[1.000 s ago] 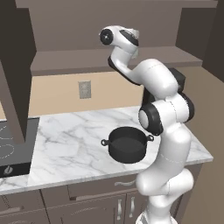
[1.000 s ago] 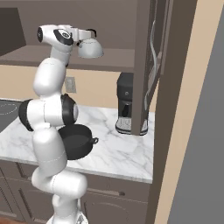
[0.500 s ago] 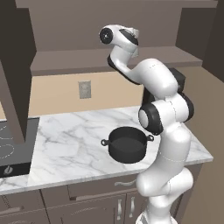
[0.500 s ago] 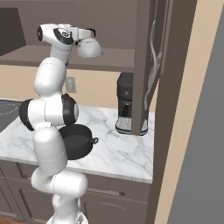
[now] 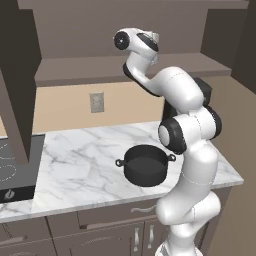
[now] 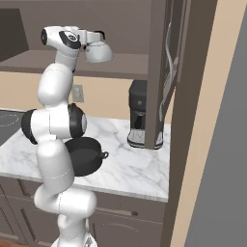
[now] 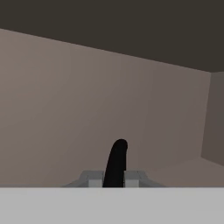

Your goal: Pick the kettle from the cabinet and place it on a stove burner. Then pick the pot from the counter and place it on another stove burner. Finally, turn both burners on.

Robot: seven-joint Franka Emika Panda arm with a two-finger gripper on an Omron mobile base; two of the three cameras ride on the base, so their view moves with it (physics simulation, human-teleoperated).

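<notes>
The silver-grey kettle (image 6: 99, 53) sits on the shelf of the cabinet (image 6: 130, 66), under my raised hand. My gripper (image 6: 98, 37) is shut on its thin black handle (image 7: 117, 157), which rises between my fingertips (image 7: 92, 178) in the hand view. The dark round pot (image 5: 145, 165) stands on the marble counter (image 5: 82, 165) in front of my arm; in the right base view the pot (image 6: 89, 157) is half hidden by the arm. The dark cooktop with its white burner rings (image 5: 11, 167) lies at the counter's left end.
A black coffee machine (image 6: 138, 120) stands at the back right of the counter. An open cabinet door (image 6: 164, 72) hangs just right of the kettle, another door panel (image 5: 17, 80) hangs over the cooktop. A wall socket (image 5: 97, 102) is on the backsplash.
The jaws have closed from wide open onto the kettle's handle. The arm, kettle and pot have stayed where they were.
</notes>
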